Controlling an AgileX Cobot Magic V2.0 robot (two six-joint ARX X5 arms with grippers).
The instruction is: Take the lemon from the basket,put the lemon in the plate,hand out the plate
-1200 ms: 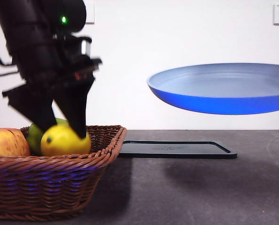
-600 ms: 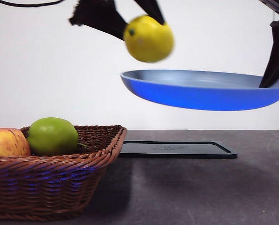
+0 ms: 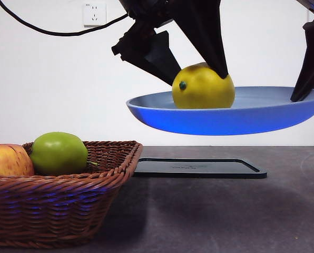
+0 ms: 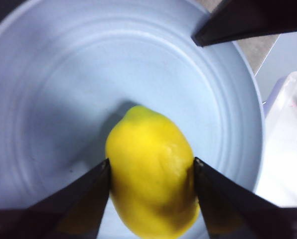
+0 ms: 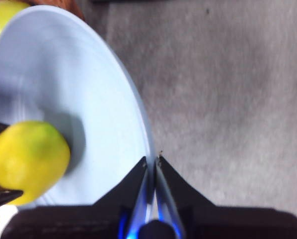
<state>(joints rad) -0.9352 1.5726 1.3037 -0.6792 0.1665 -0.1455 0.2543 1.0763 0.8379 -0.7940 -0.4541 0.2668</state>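
Releasing the lemon point(image 3: 203, 86) inside the raised plate point(image 3: 225, 118), left gripper point(image 4: 151, 167); right gripper point(image 5: 151, 162) pinches its rim above the table.

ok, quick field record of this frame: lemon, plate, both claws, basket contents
lemon: in the plate, between the left claw's jaws
plate: held in the air above the table, gripped at its rim
left claw: opening around the lemon, over the plate
right claw: shut on the plate's rim
basket: on the table, holds a green apple and a red-yellow apple
black tray: on the table
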